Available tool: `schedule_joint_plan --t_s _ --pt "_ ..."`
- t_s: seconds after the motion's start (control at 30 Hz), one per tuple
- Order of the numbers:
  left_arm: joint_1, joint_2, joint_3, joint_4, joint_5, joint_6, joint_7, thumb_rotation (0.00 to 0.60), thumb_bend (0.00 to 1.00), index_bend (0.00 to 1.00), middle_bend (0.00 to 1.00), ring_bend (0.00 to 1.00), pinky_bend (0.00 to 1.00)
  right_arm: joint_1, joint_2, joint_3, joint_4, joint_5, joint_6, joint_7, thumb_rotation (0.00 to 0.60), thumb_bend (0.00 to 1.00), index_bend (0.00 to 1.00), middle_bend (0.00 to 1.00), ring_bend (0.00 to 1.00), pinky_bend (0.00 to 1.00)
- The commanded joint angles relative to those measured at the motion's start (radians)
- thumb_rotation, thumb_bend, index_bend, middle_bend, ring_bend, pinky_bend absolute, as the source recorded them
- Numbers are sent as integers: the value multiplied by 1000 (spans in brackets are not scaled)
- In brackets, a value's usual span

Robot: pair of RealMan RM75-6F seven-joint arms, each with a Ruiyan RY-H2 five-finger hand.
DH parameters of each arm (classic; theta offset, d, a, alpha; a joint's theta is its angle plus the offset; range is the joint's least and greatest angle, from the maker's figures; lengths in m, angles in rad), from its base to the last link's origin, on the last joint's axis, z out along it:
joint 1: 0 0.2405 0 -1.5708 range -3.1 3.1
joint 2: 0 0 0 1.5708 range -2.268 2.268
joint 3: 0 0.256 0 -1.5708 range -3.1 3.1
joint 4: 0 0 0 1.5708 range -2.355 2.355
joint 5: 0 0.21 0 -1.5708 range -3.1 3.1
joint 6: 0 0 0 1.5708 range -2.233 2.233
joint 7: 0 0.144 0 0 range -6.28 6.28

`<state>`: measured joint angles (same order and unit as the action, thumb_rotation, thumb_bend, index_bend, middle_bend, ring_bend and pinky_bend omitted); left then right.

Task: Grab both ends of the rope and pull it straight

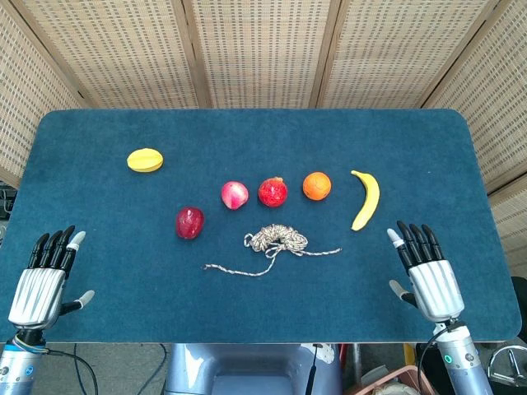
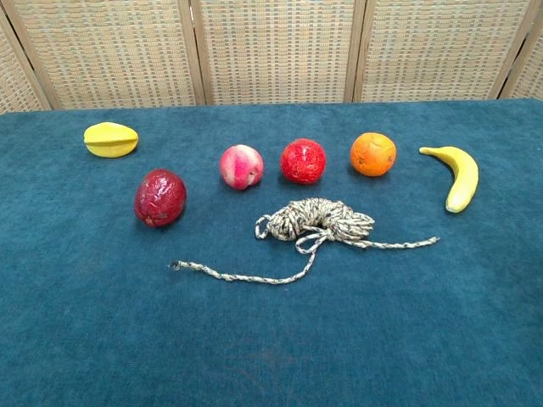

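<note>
A speckled grey-white rope (image 1: pixel 277 239) (image 2: pixel 318 220) lies bundled at the table's middle. One loose end (image 1: pixel 207 267) (image 2: pixel 176 265) trails to the left front, the other end (image 1: pixel 337 250) (image 2: pixel 434 240) to the right. My left hand (image 1: pixel 45 276) hovers flat above the table's near left edge, fingers spread, holding nothing. My right hand (image 1: pixel 426 271) hovers flat above the near right edge, also empty, fingers apart. Both hands are well away from the rope. Neither hand shows in the chest view.
Behind the rope lie a dark red fruit (image 1: pixel 189 222), a pink peach (image 1: pixel 235 195), a red pomegranate (image 1: pixel 272 192), an orange (image 1: pixel 317 186) and a banana (image 1: pixel 366 199). A yellow starfruit (image 1: pixel 145 160) sits far left. The blue table (image 1: pixel 115 296) reaches under the hands.
</note>
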<state>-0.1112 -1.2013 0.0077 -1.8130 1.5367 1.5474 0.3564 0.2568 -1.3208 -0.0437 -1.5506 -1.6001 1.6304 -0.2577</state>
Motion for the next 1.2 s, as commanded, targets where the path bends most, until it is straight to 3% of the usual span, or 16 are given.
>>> schedule_joint_plan --t_s 0.03,0.3,0.47,0.57,0.77,1.2 --pt "2 1 0 1 5 1 -1 600 0 0 0 0 0 -7 5 8 2 -1 -11 14 600 0 0 0 0 0" --pt "5 -1 -8 4 9 1 -7 600 0 0 0 0 0 32 -14 34 0 9 -107 118 600 0 40 0 0 0" --pt "0 -7 -13 10 10 -10 -1 600 0 0 0 0 0 141 -35 91 9 78 -308 149 600 0 337 0 0 0" --pt "-2 -9 -20 13 0 -16 1 600 0 0 0 0 0 199 -72 128 23 131 -409 120 600 40 433 0 0 0" --pt "-10 -21 -28 25 -19 -39 16 600 0 0 0 0 0 281 -185 187 104 258 -556 64 600 277 467 0 0 0" --pt "-21 -45 -45 39 -58 -67 48 600 0 0 0 0 0 350 -321 199 260 371 -681 -13 600 329 470 0 0 0"
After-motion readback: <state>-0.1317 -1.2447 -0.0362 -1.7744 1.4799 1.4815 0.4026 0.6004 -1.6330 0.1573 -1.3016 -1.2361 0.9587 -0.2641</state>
